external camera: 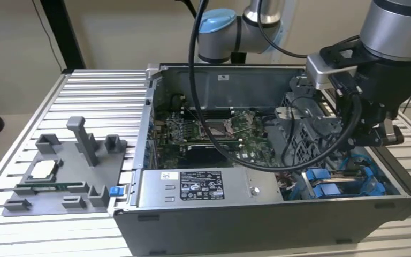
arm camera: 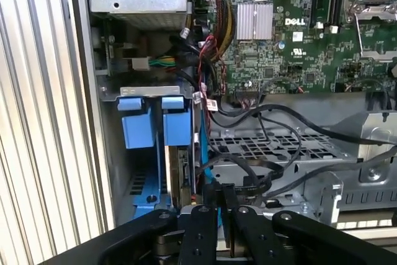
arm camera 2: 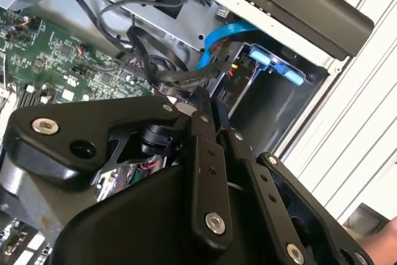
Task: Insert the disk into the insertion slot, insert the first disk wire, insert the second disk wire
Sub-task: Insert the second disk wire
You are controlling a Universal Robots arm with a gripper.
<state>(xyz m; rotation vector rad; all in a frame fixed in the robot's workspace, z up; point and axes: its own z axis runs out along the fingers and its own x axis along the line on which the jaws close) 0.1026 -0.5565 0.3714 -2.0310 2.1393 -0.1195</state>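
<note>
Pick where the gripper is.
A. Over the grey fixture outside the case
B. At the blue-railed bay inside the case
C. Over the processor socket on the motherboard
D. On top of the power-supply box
B: in the first wrist view the gripper sits right by the bay and its blue rails.

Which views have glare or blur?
Exterior view: even light, arm soft up close. Second wrist view: table washed out bright, gripper dark and soft. First wrist view: heatsink glares, slot shadowed.
</note>
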